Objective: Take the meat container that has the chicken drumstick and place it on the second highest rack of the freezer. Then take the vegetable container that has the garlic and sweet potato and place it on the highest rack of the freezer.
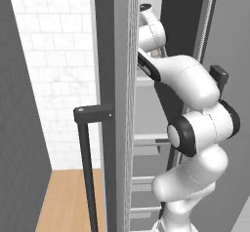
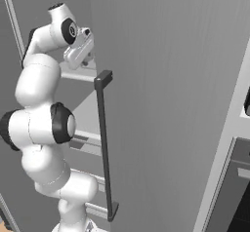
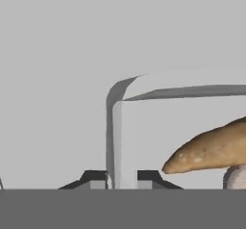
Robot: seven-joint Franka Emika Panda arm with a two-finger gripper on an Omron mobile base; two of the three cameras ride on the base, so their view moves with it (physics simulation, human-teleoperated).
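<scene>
You had flat, even rendered light with no glare and no visible source. Beyond the gripper (image 3: 122,181), the vegetable container (image 3: 144,127) showed soft shading on its near wall. Edges looked slightly soft and pixelated; nothing was lens-distorted.

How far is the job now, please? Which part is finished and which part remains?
In hand: the gripper is shut on the wall of the pale grey rectangular vegetable container, holding the tan tapered sweet potato and whitish garlic, inside the dark-grey freezer. Left: setting it down on the highest rack, then releasing it. I cannot see the meat container.
</scene>
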